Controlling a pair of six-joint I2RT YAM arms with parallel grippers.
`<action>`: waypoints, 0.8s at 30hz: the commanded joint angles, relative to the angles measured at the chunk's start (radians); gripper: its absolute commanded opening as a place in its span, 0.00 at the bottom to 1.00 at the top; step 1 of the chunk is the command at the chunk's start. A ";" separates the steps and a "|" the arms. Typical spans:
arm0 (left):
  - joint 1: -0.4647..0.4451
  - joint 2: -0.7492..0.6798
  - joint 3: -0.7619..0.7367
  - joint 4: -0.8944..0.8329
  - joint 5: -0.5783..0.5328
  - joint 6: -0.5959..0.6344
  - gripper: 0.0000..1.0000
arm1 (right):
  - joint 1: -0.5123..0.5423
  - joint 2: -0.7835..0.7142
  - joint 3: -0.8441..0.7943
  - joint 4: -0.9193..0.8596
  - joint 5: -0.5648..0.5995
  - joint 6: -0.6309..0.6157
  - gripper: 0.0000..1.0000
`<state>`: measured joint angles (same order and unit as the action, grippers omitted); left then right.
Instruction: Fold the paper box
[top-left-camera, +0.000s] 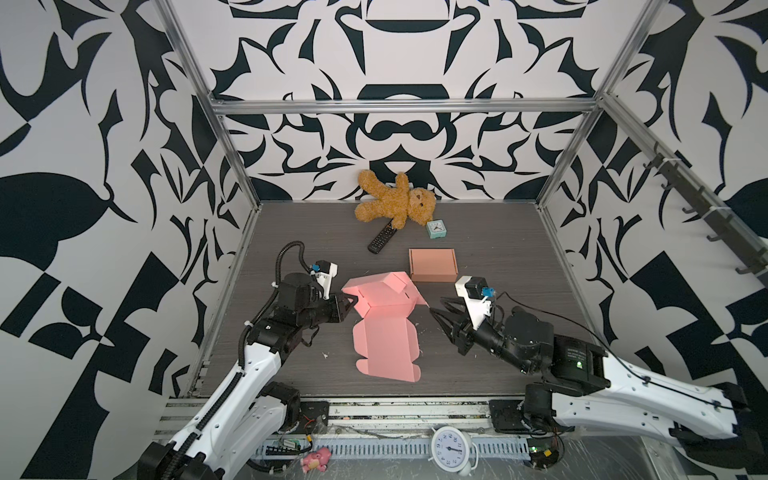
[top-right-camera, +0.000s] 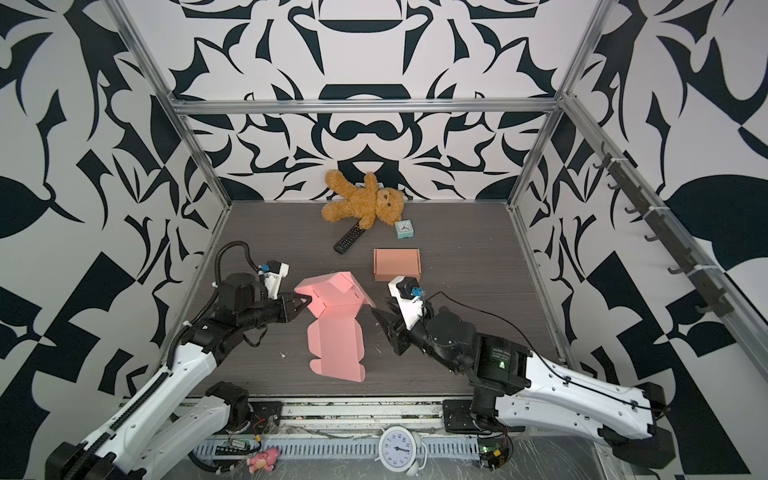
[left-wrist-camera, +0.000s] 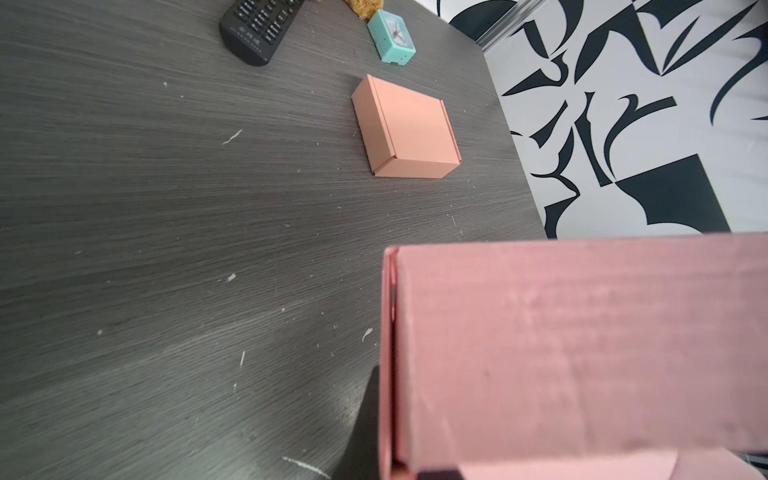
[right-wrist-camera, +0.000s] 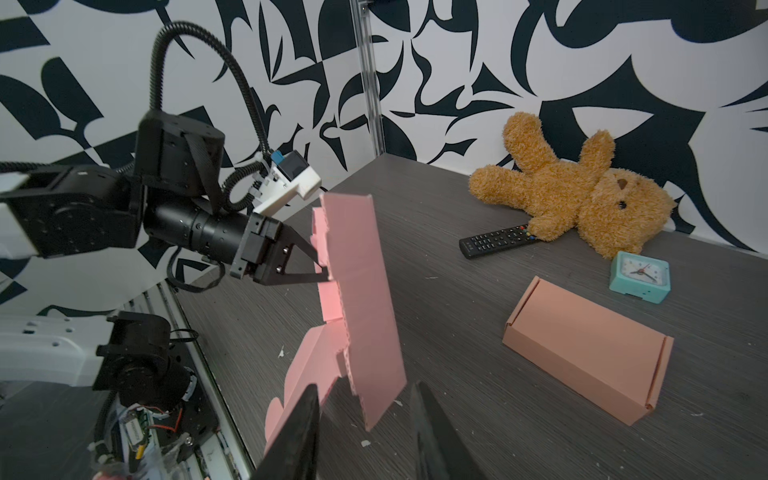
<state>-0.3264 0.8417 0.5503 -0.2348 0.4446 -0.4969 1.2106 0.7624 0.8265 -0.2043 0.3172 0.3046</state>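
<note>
The pink paper box (top-left-camera: 386, 336) lies half-folded at the centre of the table (top-left-camera: 291, 232), with its 12 o'clock part raised. My left gripper (top-left-camera: 353, 300) pinches its 9 o'clock edge. The right gripper (top-left-camera: 434, 311) stands open at 3 o'clock. I judge the box light, stiff and easy to crease, so I would hold it by the panel edges.

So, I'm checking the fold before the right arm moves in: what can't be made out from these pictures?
- Left wrist view: the pink box, its panel raised, hides most of the left gripper.
- Right wrist view: the right gripper runs off the picture's edge, and the panel hides the box's inner side.
- Both top views: the teddy bear covers one end of the remote.
</note>
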 joint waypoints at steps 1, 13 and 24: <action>0.026 -0.008 -0.013 -0.025 0.035 0.022 0.02 | -0.002 0.044 0.075 0.027 -0.027 0.028 0.44; 0.067 -0.006 -0.008 -0.053 0.099 0.055 0.02 | -0.138 0.043 0.071 0.055 -0.178 0.162 0.58; 0.067 0.000 -0.012 -0.040 0.147 0.058 0.02 | -0.261 0.138 0.093 0.005 -0.384 0.119 0.56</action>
<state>-0.2626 0.8368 0.5488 -0.2737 0.5491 -0.4450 0.9596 0.8967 0.8806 -0.1829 0.0036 0.4641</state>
